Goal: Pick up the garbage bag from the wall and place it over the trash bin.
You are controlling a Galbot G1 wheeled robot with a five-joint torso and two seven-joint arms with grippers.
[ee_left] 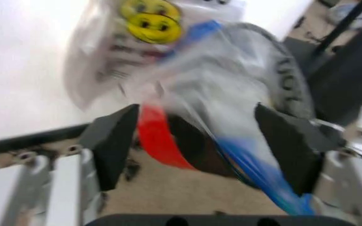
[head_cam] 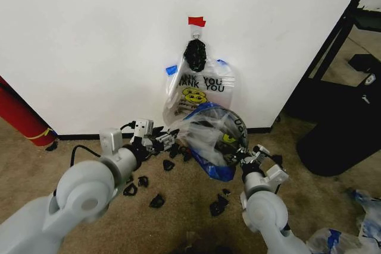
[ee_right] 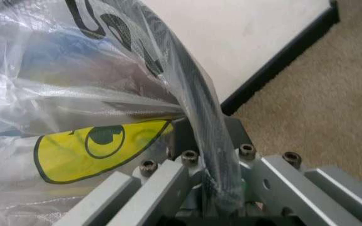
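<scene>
since the garbage bag (head_cam: 209, 141) already lies draped across the mouth of the trash bin (head_cam: 237, 124) at the foot of the wall (head_cam: 89, 34), the pick from the wall looks done and the job seems to be in its last stretch: spreading the film over the rim. the bundle of bags (head_cam: 199, 84) hangs above it from a black knot under red tape. the left gripper (head_cam: 168, 141) sits at the bin's near-left side; in its wrist view the jaws stand apart with clear film and the bin's blue side showing between them, released rather than clamped. the right gripper (head_cam: 253, 156) is at the bin's right edge, and its wrist view shows the jaws clenched on the black rim with the plastic pinned against it. what seems left is seating the bag evenly round the rim and letting go. black scraps (head_cam: 158, 200) litter the carpet (head_cam: 184, 218).
</scene>
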